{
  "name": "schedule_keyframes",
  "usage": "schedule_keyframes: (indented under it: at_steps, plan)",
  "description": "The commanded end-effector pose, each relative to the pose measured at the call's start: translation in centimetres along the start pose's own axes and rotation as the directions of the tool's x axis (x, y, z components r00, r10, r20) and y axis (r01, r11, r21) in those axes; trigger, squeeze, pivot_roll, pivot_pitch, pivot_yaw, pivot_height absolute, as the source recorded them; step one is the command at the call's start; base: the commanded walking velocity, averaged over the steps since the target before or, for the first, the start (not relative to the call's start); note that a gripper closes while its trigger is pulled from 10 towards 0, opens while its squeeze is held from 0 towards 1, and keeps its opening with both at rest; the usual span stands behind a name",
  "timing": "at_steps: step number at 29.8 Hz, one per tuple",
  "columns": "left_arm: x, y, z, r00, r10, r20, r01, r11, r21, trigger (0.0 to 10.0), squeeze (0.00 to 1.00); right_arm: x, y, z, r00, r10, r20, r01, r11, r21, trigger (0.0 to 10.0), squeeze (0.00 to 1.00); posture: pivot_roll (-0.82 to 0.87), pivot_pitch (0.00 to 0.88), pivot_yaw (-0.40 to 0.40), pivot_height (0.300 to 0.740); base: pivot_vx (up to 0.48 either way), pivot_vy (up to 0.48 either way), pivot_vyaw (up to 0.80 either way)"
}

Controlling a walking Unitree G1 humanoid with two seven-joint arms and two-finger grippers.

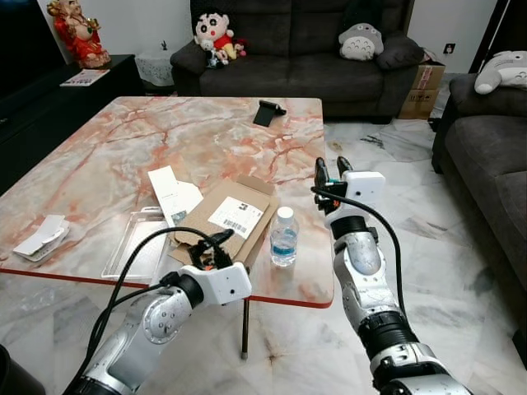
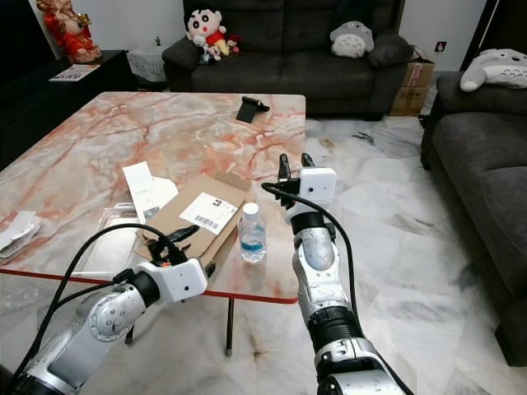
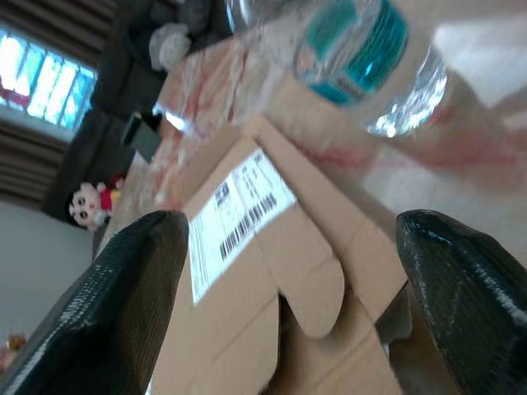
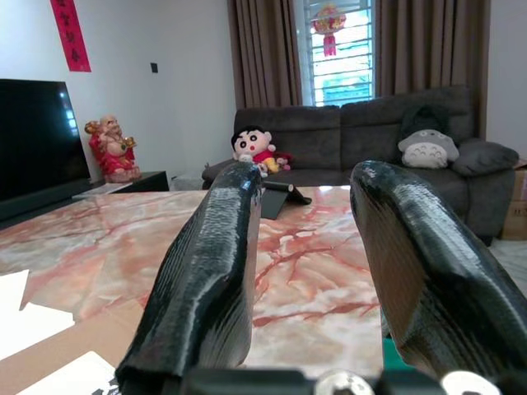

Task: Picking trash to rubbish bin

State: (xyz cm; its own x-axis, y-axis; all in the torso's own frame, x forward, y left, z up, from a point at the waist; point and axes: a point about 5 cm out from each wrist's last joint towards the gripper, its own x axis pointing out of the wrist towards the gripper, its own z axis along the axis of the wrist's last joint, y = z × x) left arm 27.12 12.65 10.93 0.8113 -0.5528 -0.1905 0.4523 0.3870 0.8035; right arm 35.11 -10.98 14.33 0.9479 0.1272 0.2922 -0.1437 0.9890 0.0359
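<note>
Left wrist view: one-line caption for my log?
Open left end effector over flattened cardboard box, water bottle just beyond.

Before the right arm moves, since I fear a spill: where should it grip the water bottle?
Grip the water bottle around its labelled middle, coming in level from the right gripper side. It stands upright at the table edge, cardboard box crowding its left.

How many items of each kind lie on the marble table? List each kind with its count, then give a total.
Flattened cardboard box: 1
Plastic water bottle: 1
White paper sheets: 2
Clear plastic tray: 1
Crumpled white wrapper: 1
Black phone stand: 1
Total: 7
</note>
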Motion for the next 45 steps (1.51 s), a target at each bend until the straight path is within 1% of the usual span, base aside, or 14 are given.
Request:
schedule_keyframes:
  at_steps: [1, 10, 12, 17, 20, 22, 25, 29, 33, 38, 42, 43, 45]
  plan:
    - [-0.1, 0.8, -0.7, 0.999, 0.005, -0.036, -0.005, 1.0, 0.003, 10.0, 0.0, 0.3, 0.5, 0.2, 1.0, 0.021, -0.001, -0.021, 1.0, 0.007, 10.0, 0.0, 0.21, 0.0, 0.05, 0.74, 0.0, 0.0, 0.0]
    - [0.3, 1.0, -0.9, 0.999, -0.014, -0.043, 0.014, 1.0, -0.005, 10.0, 0.0, 0.4, 0.8, 0.1, 1.0, 0.029, -0.001, -0.029, 1.0, 0.011, 10.0, 0.0, 0.21, 0.0, 0.053, 0.74, 0.0, 0.0, 0.0]
    - [0.8, 0.6, -0.7, 0.998, -0.05, -0.035, 0.05, 0.999, 0.002, 10.0, 0.0, 0.4, 0.9, 0.2, 1.0, 0.03, 0.001, -0.03, 0.999, 0.012, 10.0, 0.0, 0.21, 0.0, 0.06, 0.74, 0.0, 0.0, 0.0]
    - [1.0, 0.4, -0.5, 0.997, -0.076, -0.028, 0.077, 0.997, 0.012, 10.0, 0.0, 0.3, 0.8, 0.2, 1.0, 0.026, 0.003, -0.026, 1.0, 0.012, 10.0, 0.0, 0.21, 0.0, 0.061, 0.74, 0.0, 0.0, 0.0]
    - [1.3, 0.4, 0.0, 0.996, -0.091, 0.011, 0.091, 0.996, 0.004, 10.0, 0.0, 0.3, 0.6, 0.2, 1.0, 0.019, 0.004, -0.019, 1.0, 0.011, 10.0, 0.0, 0.2, 0.0, 0.062, 0.74, 0.0, 0.0, 0.0]
    - [1.6, 0.6, 0.8, 0.994, -0.09, 0.057, 0.091, 0.996, -0.004, 10.0, 0.0, 0.2, 0.4, 0.2, 1.0, 0.014, 0.005, -0.014, 1.0, 0.009, 10.0, 0.0, 0.2, 0.0, 0.062, 0.74, 0.0, 0.0, 0.0]
    - [1.7, 0.5, 1.1, 0.992, -0.099, 0.076, 0.1, 0.995, -0.011, 10.0, 0.0, 0.2, 0.4, 0.2, 1.0, 0.013, 0.005, -0.013, 1.0, 0.009, 10.0, 0.0, 0.2, 0.0, 0.062, 0.74, 0.0, 0.0, 0.0]
    - [1.7, 0.2, 2.2, 0.982, -0.136, 0.128, 0.14, 0.99, -0.023, 10.0, 0.0, 0.2, 0.3, 0.2, 1.0, 0.009, 0.005, -0.009, 1.0, 0.009, 10.0, 0.0, 0.2, 0.0, 0.063, 0.74, 0.0, 0.0, 0.0]
    - [1.6, 0.0, 2.6, 0.974, -0.165, 0.152, 0.171, 0.985, -0.028, 10.0, 0.0, 0.2, 0.4, 0.2, 1.0, 0.01, 0.004, -0.01, 1.0, 0.011, 10.0, 0.0, 0.2, 0.0, 0.063, 0.74, 0.0, 0.0, 0.0]
    - [1.6, -0.2, 2.3, 0.97, -0.205, 0.134, 0.208, 0.978, -0.011, 10.0, 0.0, 0.2, 0.5, 0.2, 1.0, 0.015, 0.001, -0.015, 1.0, 0.014, 10.0, 0.0, 0.21, 0.0, 0.059, 0.74, 0.0, 0.0, 0.0]
    - [1.6, -0.1, 1.2, 0.976, -0.211, 0.053, 0.209, 0.977, 0.035, 10.0, 0.0, 0.3, 0.4, 0.2, 1.0, 0.014, 0.0, -0.014, 1.0, 0.014, 10.0, 0.0, 0.21, 0.0, 0.059, 0.74, 0.0, 0.0, 0.0]
    - [1.7, 0.1, 0.7, 0.981, -0.194, 0.025, 0.193, 0.98, 0.04, 10.0, 0.0, 0.3, 0.4, 0.2, 1.0, 0.013, 0.0, -0.013, 1.0, 0.015, 10.0, 0.0, 0.21, 0.0, 0.059, 0.74, 0.0, 0.0, 0.0]
    - [1.8, 0.3, 0.6, 0.984, -0.178, 0.015, 0.177, 0.983, 0.041, 10.0, 0.0, 0.2, 0.4, 0.2, 1.0, 0.012, -0.001, -0.012, 1.0, 0.016, 10.0, 0.0, 0.21, 0.0, 0.059, 0.74, 0.0, 0.0, 0.0]
